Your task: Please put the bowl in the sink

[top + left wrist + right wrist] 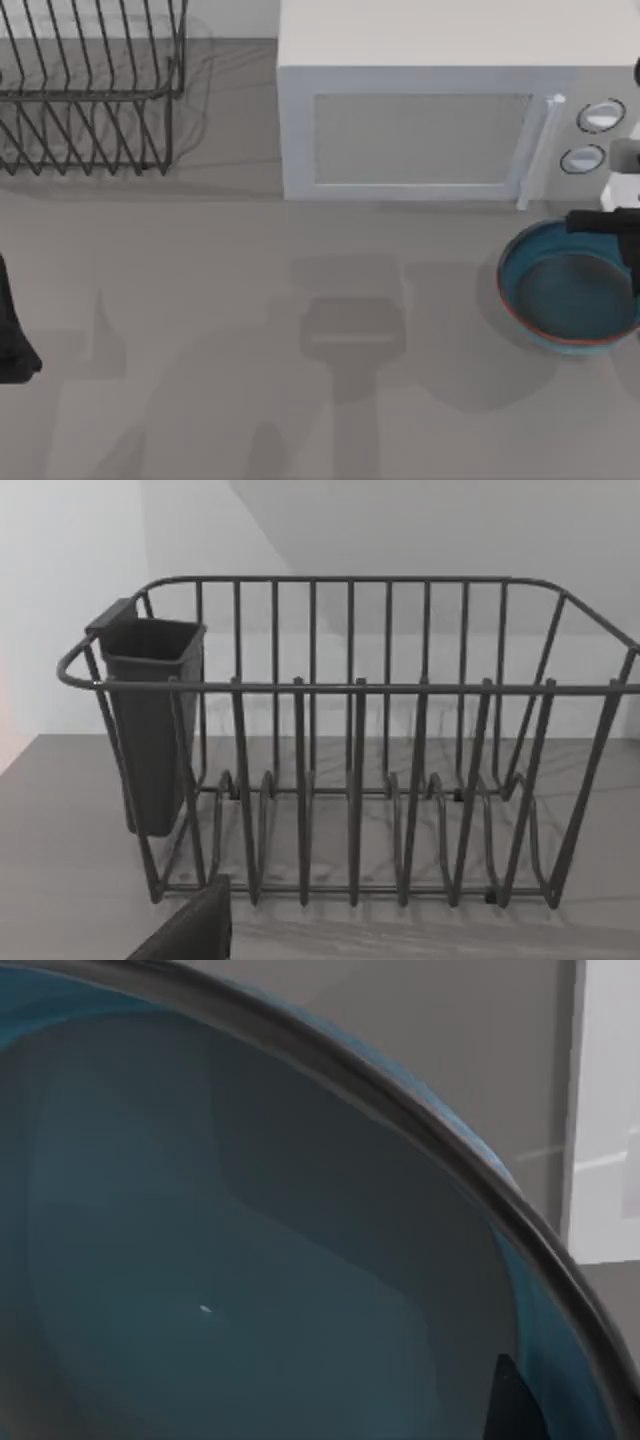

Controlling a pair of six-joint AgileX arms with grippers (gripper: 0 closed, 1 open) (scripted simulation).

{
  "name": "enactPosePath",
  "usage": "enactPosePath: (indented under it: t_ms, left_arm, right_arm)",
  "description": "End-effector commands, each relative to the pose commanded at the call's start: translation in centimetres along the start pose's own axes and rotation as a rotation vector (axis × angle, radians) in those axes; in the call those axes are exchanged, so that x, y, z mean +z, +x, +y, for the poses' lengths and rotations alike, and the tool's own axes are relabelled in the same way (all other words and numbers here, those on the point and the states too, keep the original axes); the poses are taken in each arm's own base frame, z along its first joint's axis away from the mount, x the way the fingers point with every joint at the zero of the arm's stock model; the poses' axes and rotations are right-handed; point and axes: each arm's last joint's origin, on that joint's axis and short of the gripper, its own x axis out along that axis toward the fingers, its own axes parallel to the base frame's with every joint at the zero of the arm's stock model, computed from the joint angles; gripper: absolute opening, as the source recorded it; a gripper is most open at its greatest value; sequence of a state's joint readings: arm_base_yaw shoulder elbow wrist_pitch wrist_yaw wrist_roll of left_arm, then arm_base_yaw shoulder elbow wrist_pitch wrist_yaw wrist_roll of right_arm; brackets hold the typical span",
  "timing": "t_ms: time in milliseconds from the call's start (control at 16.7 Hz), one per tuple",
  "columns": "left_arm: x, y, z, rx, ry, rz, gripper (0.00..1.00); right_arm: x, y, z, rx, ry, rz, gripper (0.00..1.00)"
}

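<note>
The bowl (pixel 565 290) is upright at the right edge of the top view, opening facing up toward the camera. It is round, so it has no long axis to speak of. It is over the table (pixel 200 300), just in front of the microwave (pixel 420 130), below the microwave's door handle (pixel 535 150) and two knobs (pixel 600 117). Inside is blue, w/ a thin reddish-brown rim.

The right gripper (pixel 605 225) is at the right edge of the top view, over the far side of the bowl's rim; a dark part of it crosses the rim there. If its fingers are open or closed, and if they touch the bowl, I cannot tell. In the right wrist view the bowl's (pixel 250 1260) inner wall and rim are very close, w/ a piece of the microwave at the right edge and a small dark tip at the lower right.

The left arm (pixel 12 335) is parked at the left edge of the top view, approx. mid-height. For its gripper the state cannot be told.

The left wrist view gives what the top view shows less well: the dish rack (pixel 350 750) from the front, w/ a dark cutlery cup (pixel 150 720) hanging on one end. In the top view the dish rack (pixel 90 90) is in the upper left, well apart from the bowl.
</note>
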State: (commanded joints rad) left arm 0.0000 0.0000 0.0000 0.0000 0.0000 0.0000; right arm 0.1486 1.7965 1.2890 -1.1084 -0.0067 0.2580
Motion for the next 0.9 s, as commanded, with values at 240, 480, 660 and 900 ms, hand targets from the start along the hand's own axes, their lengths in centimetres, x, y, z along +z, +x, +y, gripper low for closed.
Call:
enactPosePath:
  t_ms: [240,480,660,900]
  left_arm:
    - [0.0,0.0,0.0,0.000,0.000,0.000,1.00]
    - [0.0,0.0,0.0,0.000,0.000,0.000,1.00]
    - [0.0,0.0,0.0,0.000,0.000,0.000,1.00]
    - [0.0,0.0,0.0,0.000,0.000,0.000,1.00]
  right_arm:
    - [-1.0,-4.4,0.9,-0.030,-0.053,0.040,0.00]
    - [-1.1,-8.2,2.3,-0.010,-0.092,-0.024,0.00]
    - [-0.7,-8.8,2.7,0.002,-0.097,-0.047,0.00]
    - [-0.7,-8.8,2.6,0.003,-0.091,-0.047,0.00]
